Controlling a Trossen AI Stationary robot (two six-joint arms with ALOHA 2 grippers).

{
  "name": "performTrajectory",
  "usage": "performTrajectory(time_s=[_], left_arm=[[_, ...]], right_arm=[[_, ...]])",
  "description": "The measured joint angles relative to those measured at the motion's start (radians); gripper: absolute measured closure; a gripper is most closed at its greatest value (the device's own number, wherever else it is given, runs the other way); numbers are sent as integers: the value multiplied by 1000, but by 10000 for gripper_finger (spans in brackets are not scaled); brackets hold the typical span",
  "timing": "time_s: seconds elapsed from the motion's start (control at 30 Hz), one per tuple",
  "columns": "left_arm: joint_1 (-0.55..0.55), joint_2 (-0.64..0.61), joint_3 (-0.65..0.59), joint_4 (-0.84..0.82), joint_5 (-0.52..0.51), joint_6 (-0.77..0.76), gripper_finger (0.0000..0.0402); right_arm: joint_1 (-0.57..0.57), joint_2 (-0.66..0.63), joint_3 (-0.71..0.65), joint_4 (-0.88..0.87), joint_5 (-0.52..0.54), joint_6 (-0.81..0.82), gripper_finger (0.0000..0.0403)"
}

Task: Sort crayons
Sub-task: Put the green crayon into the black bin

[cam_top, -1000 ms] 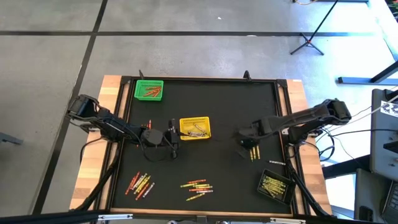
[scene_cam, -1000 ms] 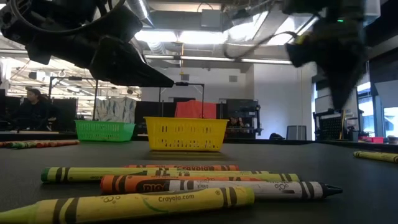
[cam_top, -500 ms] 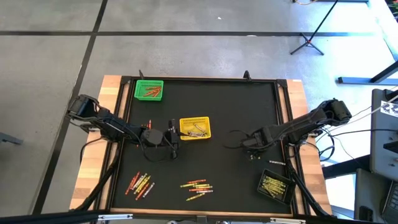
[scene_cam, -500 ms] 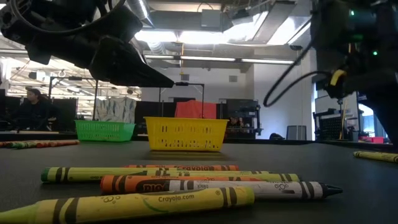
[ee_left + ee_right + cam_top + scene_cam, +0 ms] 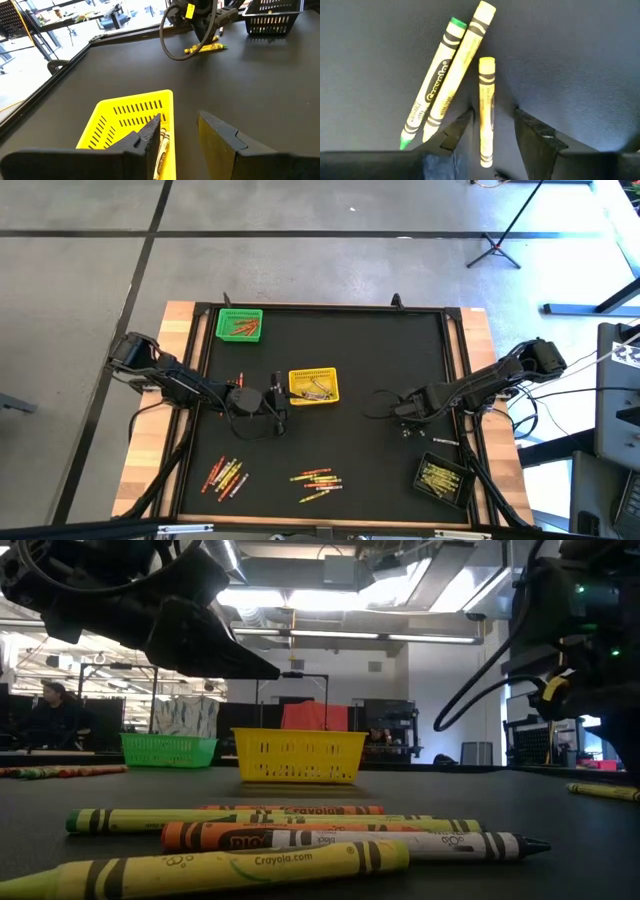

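Down at the right side of the black table (image 5: 330, 340), the right gripper (image 5: 492, 131) sits low over three crayons (image 5: 455, 75), its fingers (image 5: 535, 135) spread apart with one yellow crayon (image 5: 486, 107) lying between them on the mat. The fingers straddle that crayon, but whether they touch it cannot be told. Just beside it lie a green crayon (image 5: 432, 85) and another yellow one, side by side and touching. The left gripper (image 5: 180, 132) hangs next to the yellow basket (image 5: 313, 385) near the table's middle, its fingers open and empty; a few crayons lie in that basket. More crayons lie loose in two groups near the front edge (image 5: 318, 480), some are in the green basket (image 5: 240, 324) at the back left, and yellow ones fill the black basket (image 5: 441, 478) at the front right.
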Motion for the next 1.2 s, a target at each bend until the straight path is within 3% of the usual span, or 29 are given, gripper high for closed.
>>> performTrajectory(time_s=[0.2,0.57,0.77,1.03,1.2], left_arm=[[0,0,0,3,0,3,287],[0,0,0,9,-1,23,287],[0,0,0,10,0,25,287],[4,0,0,10,0,25,287],[4,0,0,18,0,21,287]], right_arm=[[0,1,-1,2,5,-11,273],[0,2,-2,-1,10,-119,392],[1,4,19,-18,31,-162,380],[1,-48,173,-224,86,-220,376],[35,-97,251,-245,79,-237,377]])
